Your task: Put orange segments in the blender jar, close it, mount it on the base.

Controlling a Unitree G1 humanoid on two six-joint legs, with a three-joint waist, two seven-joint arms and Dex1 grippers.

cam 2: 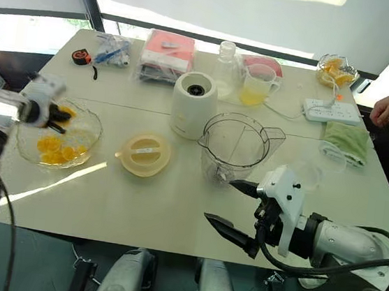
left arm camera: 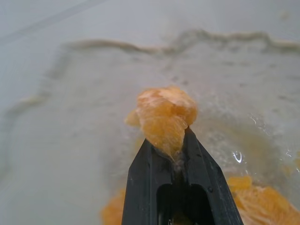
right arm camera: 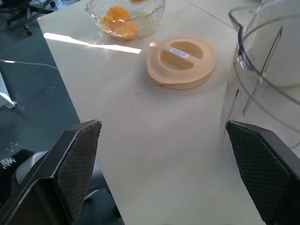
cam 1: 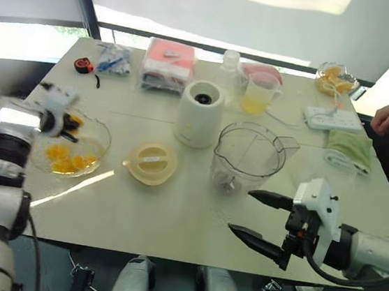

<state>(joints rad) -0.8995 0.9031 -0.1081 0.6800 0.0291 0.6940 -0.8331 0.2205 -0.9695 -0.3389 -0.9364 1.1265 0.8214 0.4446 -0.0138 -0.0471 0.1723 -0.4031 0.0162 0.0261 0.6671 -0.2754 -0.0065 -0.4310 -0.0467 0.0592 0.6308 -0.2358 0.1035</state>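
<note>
Left wrist view shows my left pincer (left arm camera: 174,146) clenched on one orange segment (left arm camera: 164,117) above the glass dish (cam 1: 101,135) at the surface's left. Right pincer (cam 1: 258,217) waits released near the blender jar (cam 1: 249,155). Next I judge: carry it right, drop it in.

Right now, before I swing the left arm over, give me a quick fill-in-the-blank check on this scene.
1. The left gripper is shut on an orange ____.
2. The right gripper is ____ and holds nothing.
3. The cream lid lies on the table between the glass dish and the blender ____.
4. The blender jar stands beside the base, not yet ____ on it.

Missing words: segment; open; jar; mounted
</note>
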